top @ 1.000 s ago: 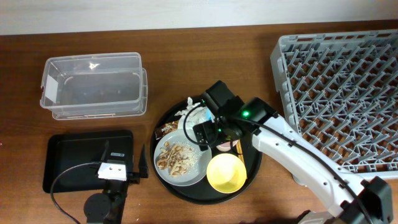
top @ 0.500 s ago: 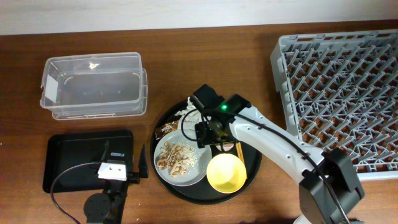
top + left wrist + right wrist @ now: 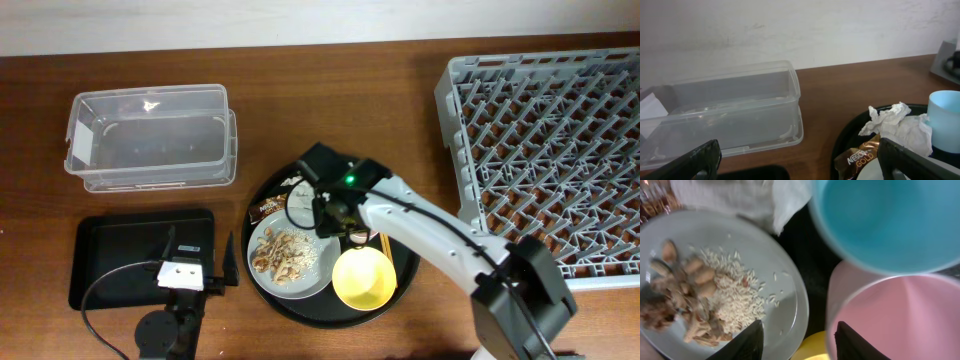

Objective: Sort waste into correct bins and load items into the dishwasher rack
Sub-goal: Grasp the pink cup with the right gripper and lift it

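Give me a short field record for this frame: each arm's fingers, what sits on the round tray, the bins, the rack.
left gripper: open, empty, at the black rectangular tray's right end
right gripper: above the round tray, fingers apart astride the pink cup's rim, no grip seen
round tray holds: plate with food scraps, blue cup, pink cup, yellow bowl, napkin, wrapper
clear tub: no waste seen
black rectangular tray: no waste seen on the visible part
rack: no dishes seen
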Available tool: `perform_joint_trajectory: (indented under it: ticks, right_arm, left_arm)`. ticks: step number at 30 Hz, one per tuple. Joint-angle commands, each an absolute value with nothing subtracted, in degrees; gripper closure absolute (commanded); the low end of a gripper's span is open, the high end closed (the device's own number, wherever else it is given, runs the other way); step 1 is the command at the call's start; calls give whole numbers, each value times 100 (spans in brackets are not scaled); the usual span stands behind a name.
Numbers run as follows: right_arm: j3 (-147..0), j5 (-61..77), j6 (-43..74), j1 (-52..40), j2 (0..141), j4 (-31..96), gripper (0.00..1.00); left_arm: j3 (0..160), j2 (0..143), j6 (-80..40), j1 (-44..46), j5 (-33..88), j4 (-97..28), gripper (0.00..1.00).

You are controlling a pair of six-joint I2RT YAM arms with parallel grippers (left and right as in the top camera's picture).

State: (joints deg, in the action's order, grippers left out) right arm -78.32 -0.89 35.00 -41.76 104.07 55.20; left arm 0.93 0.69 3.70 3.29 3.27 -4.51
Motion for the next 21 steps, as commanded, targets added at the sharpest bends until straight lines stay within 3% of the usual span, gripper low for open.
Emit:
perform_joint_trajectory:
  ticks: [1,7,19,21]
  right_arm:
    - [-7756,-528,3640,-4416,10543,5524,52]
    - [-7756,-637,3673,-4381,10543,5570,53]
    - [-7924,-735,3673,-4381,10536,5988,96]
    - [-8077,-735,3671,-4381,10534,6189,96]
  left_arm:
    - [47,34,462,298,410,-436,1]
    - [47,34,462,298,410,-434,1]
    - [47,34,462,298,410,-434,0]
    - [47,34,462,298,410,-436,1]
